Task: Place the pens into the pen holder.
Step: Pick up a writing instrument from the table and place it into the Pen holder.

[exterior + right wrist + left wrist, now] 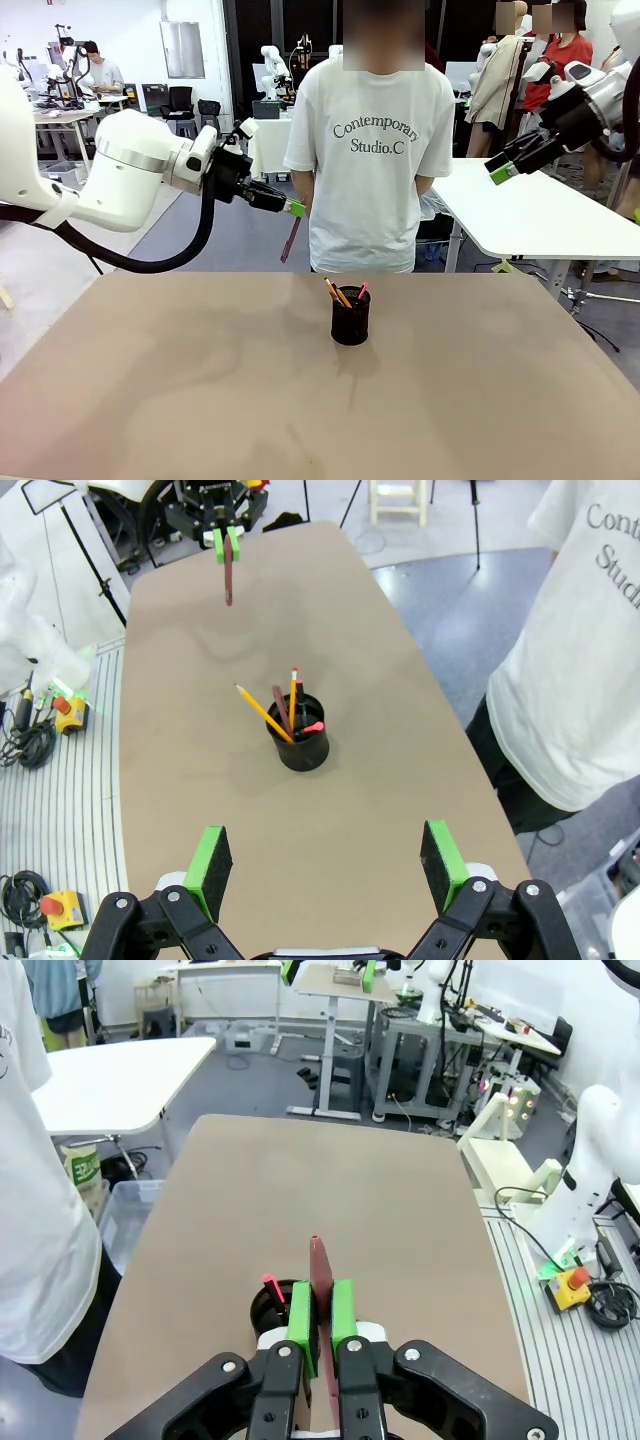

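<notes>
Jaws of the left gripper (292, 208) are clamped on a reddish-brown pen (290, 240), which hangs down from the green pads in the upper left-centre of the front view, above the far edge of the desk (150, 400) and just left of the person's white T-shirt (375, 170). In the left wrist view the same pen (320, 1280) sticks up between the two pads at lower centre, with the pen holder (270, 1305) just left of it, partly hidden. Jaws of the right gripper (497, 172) stand wide apart and hold nothing, up in the upper right of the front view, well away from the desk. The black mesh pen holder (350, 318) stands upright at the desk's centre; seen from the right wrist, it (298, 742) carries a yellow pencil (262, 712), an orange pencil (293, 688), a brown stick and a dark pen with a pink-red end (313, 726).
</notes>
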Motion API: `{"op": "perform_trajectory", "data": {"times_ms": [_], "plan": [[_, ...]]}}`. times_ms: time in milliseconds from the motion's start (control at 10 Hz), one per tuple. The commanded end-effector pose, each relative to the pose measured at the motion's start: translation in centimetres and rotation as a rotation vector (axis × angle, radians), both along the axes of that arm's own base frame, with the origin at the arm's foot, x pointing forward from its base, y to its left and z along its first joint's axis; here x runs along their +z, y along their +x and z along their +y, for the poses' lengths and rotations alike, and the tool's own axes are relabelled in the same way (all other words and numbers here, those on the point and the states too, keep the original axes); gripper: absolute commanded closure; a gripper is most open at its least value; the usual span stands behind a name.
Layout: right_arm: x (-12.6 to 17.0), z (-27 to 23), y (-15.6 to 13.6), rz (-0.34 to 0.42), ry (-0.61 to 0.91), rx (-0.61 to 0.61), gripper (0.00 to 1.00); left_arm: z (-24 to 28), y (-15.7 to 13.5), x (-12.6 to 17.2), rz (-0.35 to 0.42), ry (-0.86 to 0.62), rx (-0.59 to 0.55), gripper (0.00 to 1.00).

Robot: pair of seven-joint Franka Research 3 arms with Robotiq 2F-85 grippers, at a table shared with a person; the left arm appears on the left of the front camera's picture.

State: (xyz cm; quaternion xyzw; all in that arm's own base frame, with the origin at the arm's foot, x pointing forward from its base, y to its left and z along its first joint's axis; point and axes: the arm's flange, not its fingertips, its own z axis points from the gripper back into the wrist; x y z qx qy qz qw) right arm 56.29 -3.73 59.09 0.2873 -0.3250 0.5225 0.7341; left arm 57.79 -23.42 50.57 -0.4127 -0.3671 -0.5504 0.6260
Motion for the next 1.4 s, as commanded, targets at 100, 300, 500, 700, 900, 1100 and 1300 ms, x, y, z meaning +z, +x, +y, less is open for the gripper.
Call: {"op": "perform_trajectory", "data": {"times_ms": [100, 300, 500, 700, 900, 1100, 1300], "plan": [[0.2, 0.0, 0.0, -0.005, -0.001, -0.004, 0.0, -2.1, 0.2, -1.1, -0.078, -0.048, -0.073, 1.0], [0.2, 0.0, 0.0, -0.005, -0.001, -0.004, 0.0, -4.1, 0.3, -1.6, -0.143, -0.044, -0.14, 1.0], [0.2, 0.0, 0.0, -0.005, -0.001, -0.004, 0.0, -6.0, 0.8, -2.3, -0.145, -0.062, -0.196, 1.0], [0.2, 0.0, 0.0, -0.005, -0.001, -0.004, 0.0, -8.0, 1.3, -3.0, -0.17, -0.074, -0.223, 1.0], [0.2, 0.0, 0.0, -0.005, -0.001, -0.004, 0.0, -9.6, 2.3, -3.4, -0.23, -0.066, -0.305, 1.0], [0.2, 0.0, 0.0, -0.005, -0.001, -0.004, 0.0, -11.5, 3.3, -4.4, -0.244, -0.106, -0.371, 1.0], [0.2, 0.0, 0.0, -0.005, -0.001, -0.004, 0.0, -12.8, 5.0, -5.9, -0.24, -0.162, -0.416, 1.0]]}}
